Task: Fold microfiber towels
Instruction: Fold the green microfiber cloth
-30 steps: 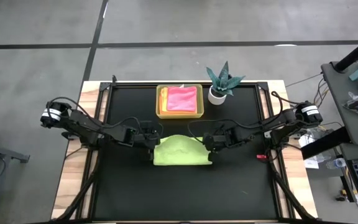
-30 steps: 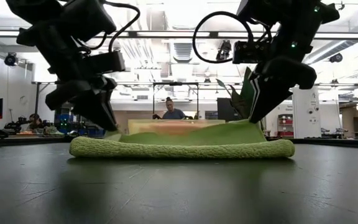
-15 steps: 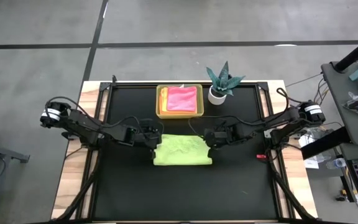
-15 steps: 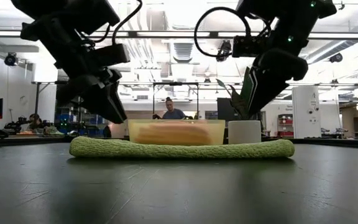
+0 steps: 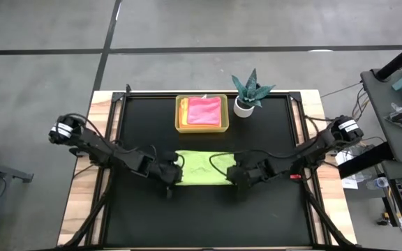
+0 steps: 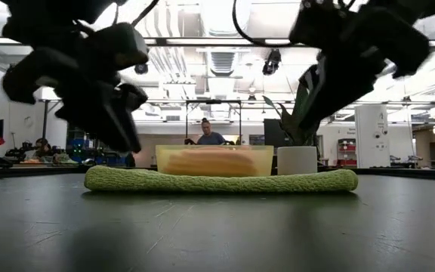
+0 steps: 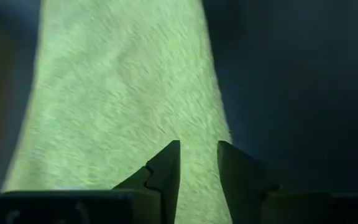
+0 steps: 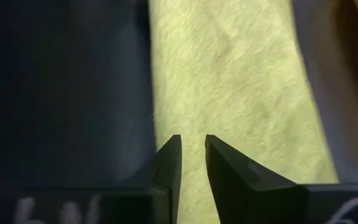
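A lime green microfiber towel [image 5: 202,169] lies folded and flat on the black table top, its thick near edge [image 6: 221,181] facing the low camera. My left gripper [image 5: 167,176] hovers by the towel's left near corner, open by a narrow gap [image 7: 198,152]. By the right near corner, my right gripper [image 5: 239,174] is also open by a narrow gap [image 8: 193,146]. Both hang above the cloth with nothing between their fingers. A pink towel [image 5: 204,110] lies on top of an orange one in the yellow tray [image 5: 180,115].
The yellow tray stands at the table's far middle, with a small teal spiky plant in a white pot [image 5: 246,96] to its right. Bare black table top [image 5: 201,216] stretches toward the near edge. People show in the room beyond the table [image 6: 206,134].
Both grippers have let go of the towel's raised upper layer, which has dropped flat onto the lower one. Both have then drawn back toward the table's near edge, from the towel's far corners to its near corners.
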